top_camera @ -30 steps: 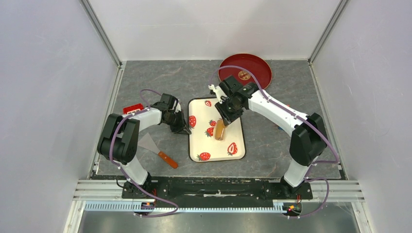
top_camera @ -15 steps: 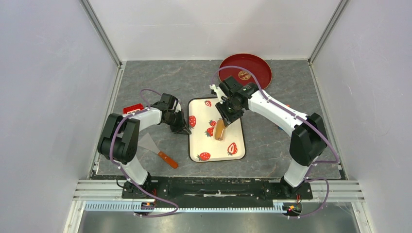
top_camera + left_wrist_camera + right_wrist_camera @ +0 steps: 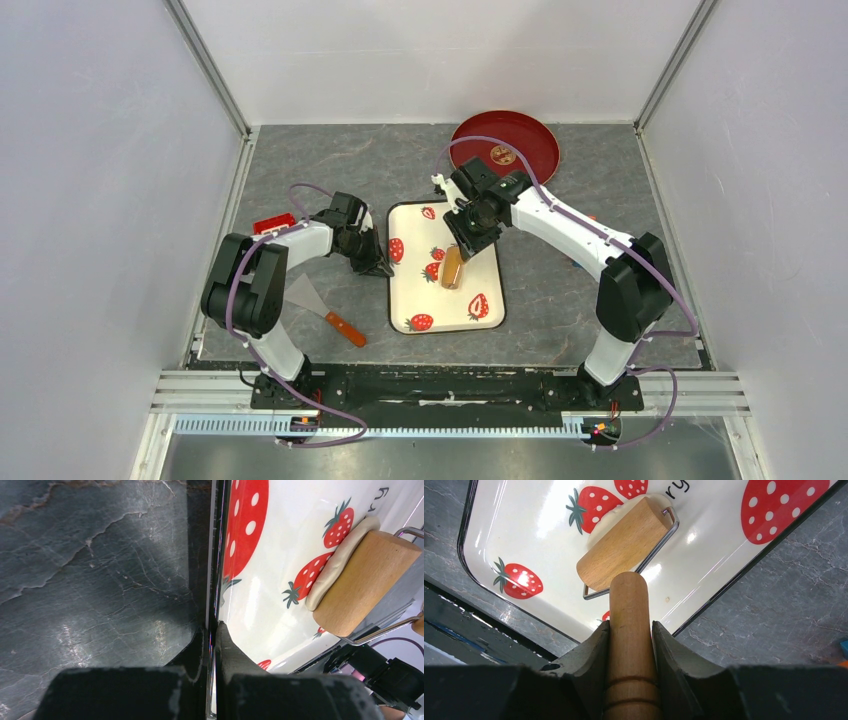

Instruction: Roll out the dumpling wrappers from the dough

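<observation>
A pale cream slab of dough (image 3: 340, 562) lies on the strawberry-print tray (image 3: 430, 300), under the wooden drum of a roller (image 3: 453, 267). My right gripper (image 3: 630, 625) is shut on the roller's wooden handle (image 3: 628, 600), and the drum (image 3: 624, 542) rests across the dough (image 3: 596, 527). At the tray's left edge, my left gripper (image 3: 214, 627) is shut on the thin tray rim (image 3: 216, 555), one finger inside the tray and one outside. The dumpling wrappers are out of view.
A red round plate (image 3: 520, 140) with a gold emblem sits at the back right. To the left of the tray lies a metal spatula (image 3: 320, 305) with an orange handle. A small red item (image 3: 272, 223) sits by the left wall.
</observation>
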`<action>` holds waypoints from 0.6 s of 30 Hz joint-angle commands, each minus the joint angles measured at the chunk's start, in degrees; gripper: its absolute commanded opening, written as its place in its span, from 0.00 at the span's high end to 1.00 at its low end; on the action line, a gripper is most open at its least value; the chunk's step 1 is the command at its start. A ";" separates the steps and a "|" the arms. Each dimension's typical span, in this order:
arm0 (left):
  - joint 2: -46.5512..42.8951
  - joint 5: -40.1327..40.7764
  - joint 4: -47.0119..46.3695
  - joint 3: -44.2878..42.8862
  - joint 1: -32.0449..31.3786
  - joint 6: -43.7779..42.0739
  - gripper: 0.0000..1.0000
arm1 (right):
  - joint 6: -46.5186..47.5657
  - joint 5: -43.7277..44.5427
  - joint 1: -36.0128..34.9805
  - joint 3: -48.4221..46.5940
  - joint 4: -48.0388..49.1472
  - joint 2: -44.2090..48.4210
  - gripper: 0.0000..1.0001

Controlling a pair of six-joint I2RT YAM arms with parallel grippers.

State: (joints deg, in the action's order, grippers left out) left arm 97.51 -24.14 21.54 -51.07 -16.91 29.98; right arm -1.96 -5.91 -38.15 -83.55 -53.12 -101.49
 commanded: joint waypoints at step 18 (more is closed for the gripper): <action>3.39 5.37 1.18 0.08 -1.08 -2.02 0.98 | 1.49 3.41 -1.81 10.35 0.79 -12.00 1.00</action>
State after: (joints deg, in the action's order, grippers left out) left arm 97.78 -24.10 22.13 -51.53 -17.08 29.98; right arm -1.93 -6.68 -38.15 -82.74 -51.62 -101.36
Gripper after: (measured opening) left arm 0.046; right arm 0.344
